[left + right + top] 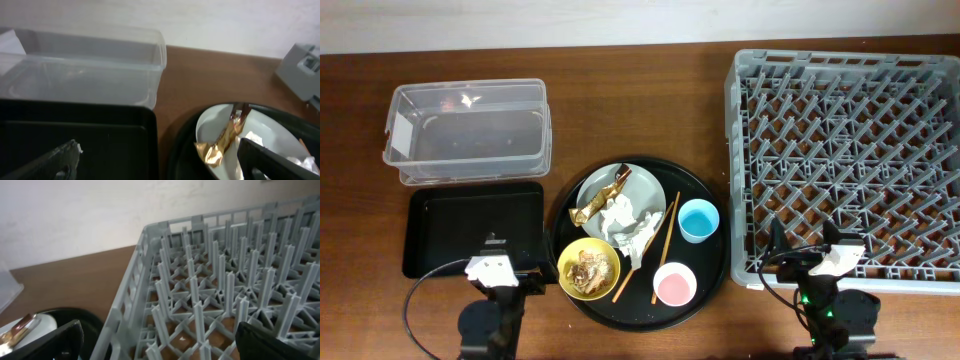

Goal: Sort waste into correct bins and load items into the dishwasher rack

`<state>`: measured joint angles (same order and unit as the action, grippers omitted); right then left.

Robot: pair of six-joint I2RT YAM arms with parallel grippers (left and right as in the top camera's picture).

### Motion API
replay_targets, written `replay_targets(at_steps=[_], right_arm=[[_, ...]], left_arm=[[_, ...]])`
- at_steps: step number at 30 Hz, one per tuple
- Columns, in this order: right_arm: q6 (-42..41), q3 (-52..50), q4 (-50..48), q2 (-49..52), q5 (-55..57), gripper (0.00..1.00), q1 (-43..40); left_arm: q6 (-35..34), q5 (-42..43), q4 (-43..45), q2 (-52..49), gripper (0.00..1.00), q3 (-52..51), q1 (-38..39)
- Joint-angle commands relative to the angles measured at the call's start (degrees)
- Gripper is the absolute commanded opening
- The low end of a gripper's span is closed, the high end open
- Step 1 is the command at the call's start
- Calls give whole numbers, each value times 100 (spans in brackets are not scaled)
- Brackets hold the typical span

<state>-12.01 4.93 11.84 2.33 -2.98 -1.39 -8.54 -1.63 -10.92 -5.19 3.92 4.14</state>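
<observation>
The grey rack (850, 150) fills the right side and holds nothing; it also fills the right wrist view (210, 280). A round black tray (705, 265) holds the grey-green plate (645, 185) with a gold wrapper (600, 200) and white tissue (625, 225), a yellow bowl (570, 262) of brown scraps (590, 270), a blue cup (698, 221) and a pink cup (674, 285). The clear tub (468, 130) and black tray (470, 230) stand at the left. My left gripper (510, 262) is open and empty at the black tray's near edge. My right gripper (803, 240) is open and empty at the rack's near edge.
Wooden chopsticks (655, 245) lie slanted across the round tray between the plate and the cups. In the left wrist view the wrapper (220, 142) lies on the plate (215, 125), beside the black tray (100, 135) and the clear tub (80, 75). Bare brown table lies between tub and rack.
</observation>
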Motion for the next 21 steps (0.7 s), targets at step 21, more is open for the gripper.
replay_targets(at_steps=[21], right_arm=[[-50, 4920, 4955, 4433, -433, 98, 35]], left_arm=[[94, 358, -4813, -5149, 100, 5788, -20]])
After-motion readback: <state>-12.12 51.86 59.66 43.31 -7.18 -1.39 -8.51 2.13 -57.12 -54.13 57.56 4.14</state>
